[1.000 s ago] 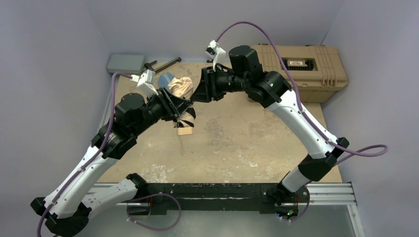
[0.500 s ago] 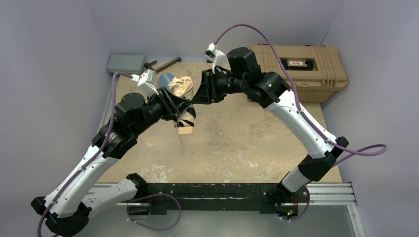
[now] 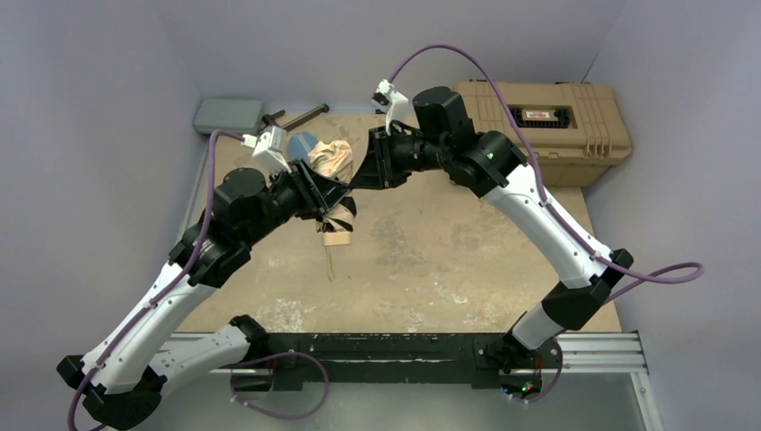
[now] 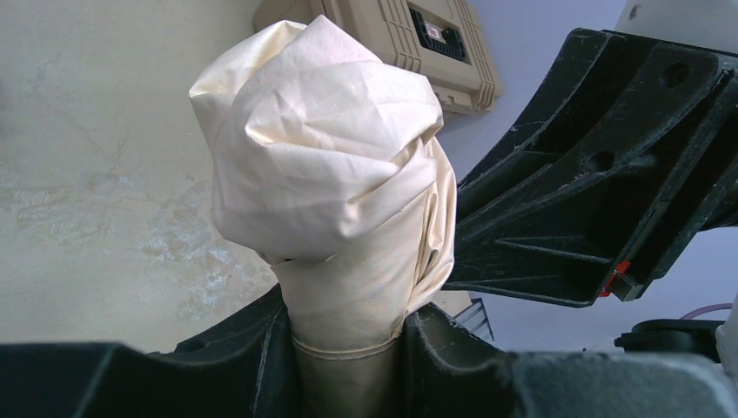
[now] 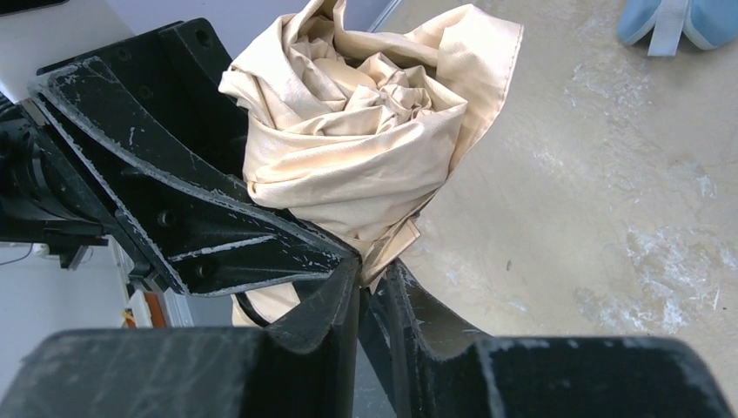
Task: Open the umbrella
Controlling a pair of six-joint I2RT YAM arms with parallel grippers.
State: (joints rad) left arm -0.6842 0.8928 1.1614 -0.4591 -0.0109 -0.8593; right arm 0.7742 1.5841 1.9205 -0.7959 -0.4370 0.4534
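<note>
At the far left a grey case (image 3: pixel 228 114) and a black bar (image 3: pixel 297 115) lie at the back of the table (image 3: pixel 449 260), well apart from the work. The left gripper (image 4: pixel 348 344) has its jaws pressed onto the neck of the umbrella (image 4: pixel 322 165), which is held up off the table between the two arms as a crumpled beige bundle, its cream handle pointing toward the near edge. Nothing is opened yet: the canopy is wrapped tight and no shaft shows, so loosening the fabric and the whole spread remain. Just behind the bundle lies a blue pouch (image 5: pixel 679 22). The right gripper (image 5: pixel 372 279) has its jaws nearly together and appears to pinch a tan flap at the bundle's lower edge. A tan toolbox (image 3: pixel 547 117) sits far right, and I judge that it and the walls could crowd the spreading canopy.
</note>
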